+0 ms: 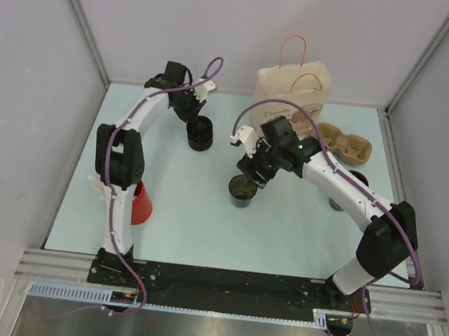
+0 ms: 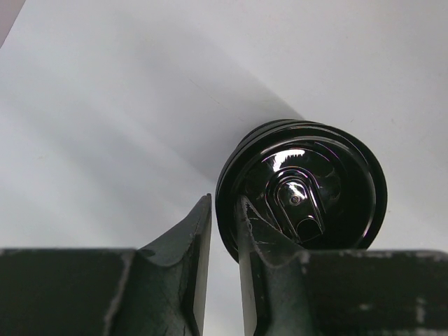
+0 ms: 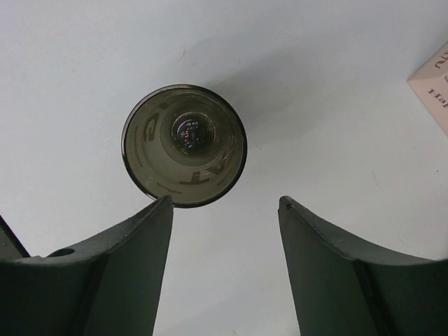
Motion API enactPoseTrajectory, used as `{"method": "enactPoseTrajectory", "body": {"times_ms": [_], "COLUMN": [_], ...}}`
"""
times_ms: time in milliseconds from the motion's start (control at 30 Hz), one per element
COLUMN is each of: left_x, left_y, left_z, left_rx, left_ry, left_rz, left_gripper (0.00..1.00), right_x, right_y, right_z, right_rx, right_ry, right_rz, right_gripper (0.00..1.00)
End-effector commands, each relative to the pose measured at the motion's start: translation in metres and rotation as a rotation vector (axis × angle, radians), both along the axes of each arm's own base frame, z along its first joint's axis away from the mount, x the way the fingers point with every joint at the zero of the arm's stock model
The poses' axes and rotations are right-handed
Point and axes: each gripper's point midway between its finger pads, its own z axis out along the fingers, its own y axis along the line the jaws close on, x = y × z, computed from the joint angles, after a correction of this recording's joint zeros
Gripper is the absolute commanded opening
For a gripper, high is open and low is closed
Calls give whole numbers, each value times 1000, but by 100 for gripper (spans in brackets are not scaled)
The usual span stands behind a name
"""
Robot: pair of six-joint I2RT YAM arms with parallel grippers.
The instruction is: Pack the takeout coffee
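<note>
A black cup with a glossy black lid point(image 1: 200, 133) point(image 2: 304, 185) stands at the far left of the table. My left gripper point(image 1: 192, 113) point(image 2: 225, 199) hovers at its rim, jaws a narrow slit apart with table showing between them. Its right finger point(image 2: 262, 245) overlaps the lid's edge. A lidless dark cup point(image 1: 242, 191) point(image 3: 184, 145) stands mid-table. Just behind it, my right gripper point(image 1: 250, 173) point(image 3: 225, 203) hangs open and empty, the cup just off its left fingertip. The brown paper bag point(image 1: 292, 93) point(image 3: 435, 82) stands at the back.
A cardboard cup carrier point(image 1: 344, 143) lies right of the bag. A red cup point(image 1: 141, 204) stands by the left arm's base. A dark object point(image 1: 338, 202) sits partly hidden behind the right arm. Walls enclose the table on three sides.
</note>
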Motion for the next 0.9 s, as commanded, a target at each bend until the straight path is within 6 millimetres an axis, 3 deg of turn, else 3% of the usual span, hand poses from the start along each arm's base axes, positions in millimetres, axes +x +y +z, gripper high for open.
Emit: {"method": "enactPoseTrajectory", "body": {"times_ms": [0, 200, 633, 867], "left_x": [6, 6, 8, 11], "left_y": [0, 0, 0, -1], "left_z": [17, 21, 19, 28], "left_rx": [-27, -28, -26, -40], "left_ry": [-41, -48, -51, -76], "left_rz": [3, 3, 12, 17], "left_gripper": [26, 25, 33, 33], "right_x": [2, 1, 0, 0], "right_y": [3, 4, 5, 4], "right_z": [-1, -2, -3, -4], "right_rx": [-2, -6, -9, -12], "right_ry": [-16, -14, -12, -11], "right_rz": [6, 10, 14, 13], "right_gripper": [66, 66, 66, 66]}}
